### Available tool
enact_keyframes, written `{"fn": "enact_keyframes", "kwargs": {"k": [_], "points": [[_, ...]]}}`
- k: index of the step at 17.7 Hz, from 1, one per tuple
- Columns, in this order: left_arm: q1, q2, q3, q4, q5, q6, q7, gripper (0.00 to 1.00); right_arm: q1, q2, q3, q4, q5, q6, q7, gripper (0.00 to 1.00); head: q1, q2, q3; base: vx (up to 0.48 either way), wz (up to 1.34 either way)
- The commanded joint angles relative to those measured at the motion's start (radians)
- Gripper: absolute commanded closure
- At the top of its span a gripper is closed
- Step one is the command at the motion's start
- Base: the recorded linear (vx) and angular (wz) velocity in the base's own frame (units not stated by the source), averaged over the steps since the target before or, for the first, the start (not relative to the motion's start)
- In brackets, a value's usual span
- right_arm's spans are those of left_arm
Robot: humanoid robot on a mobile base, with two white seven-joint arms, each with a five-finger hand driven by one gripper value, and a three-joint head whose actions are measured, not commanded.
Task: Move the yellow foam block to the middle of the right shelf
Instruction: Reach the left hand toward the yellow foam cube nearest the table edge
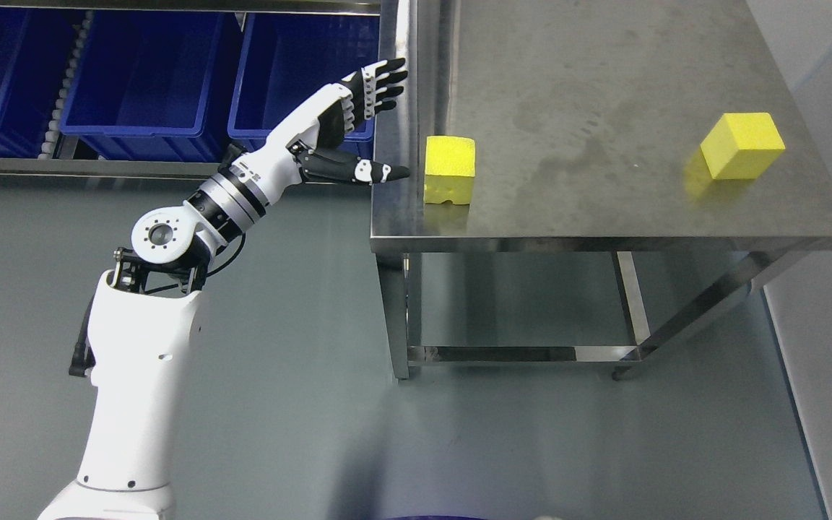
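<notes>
Grey-green floor fills the lower half of the view, seen from above. At 7 o'clock a white left arm rises from the bottom edge and bends at a round joint toward 11 o'clock.

At its end, left of centre, the left robot hand is spread open and holds nothing. Its four fingers point toward 2 o'clock, and its thumb reaches toward 3 o'clock, its tip at the left rim of the worktop.

A steel worktop fills the upper right, from 12 to 3 o'clock, standing on steel legs joined by a low rail.

One yellow block sits on the worktop at its near left corner, just beside the thumb tip but apart from it. Its front face has notches along the bottom edge. A second block, also yellow, sits well apart at 2 o'clock, near the right edge.

Farthest away, from 10 to 11 o'clock, blue bins stand in a row on a steel shelf behind the hand.
</notes>
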Motion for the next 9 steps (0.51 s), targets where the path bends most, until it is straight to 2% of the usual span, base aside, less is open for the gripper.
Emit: {"fn": "enact_keyframes", "kwargs": {"k": [1,5,9], "points": [[-0.042,-0.011,-0.157,0.18,-0.138,-0.013,-0.018,0.0,0.024,-0.017,-0.012,-0.017,0.003,-0.001,0.001,0.0,0.0,0.0,0.0,-0.011,-0.19],[-0.074,-0.038,-0.155,0.263,-0.192,-0.068,-0.016,0.0,0.024,-0.017,-0.012,-0.017,0.003,-0.001,0.001,0.0,0.0,0.0,0.0,-0.011,-0.14],[-0.09,-0.075,-0.157,0.329,-0.209,-0.07,-0.016,0.0,0.024,-0.017,-0.012,-0.017,0.003,-0.001,0.001,0.0,0.0,0.0,0.0,0.003,0.03]]}}
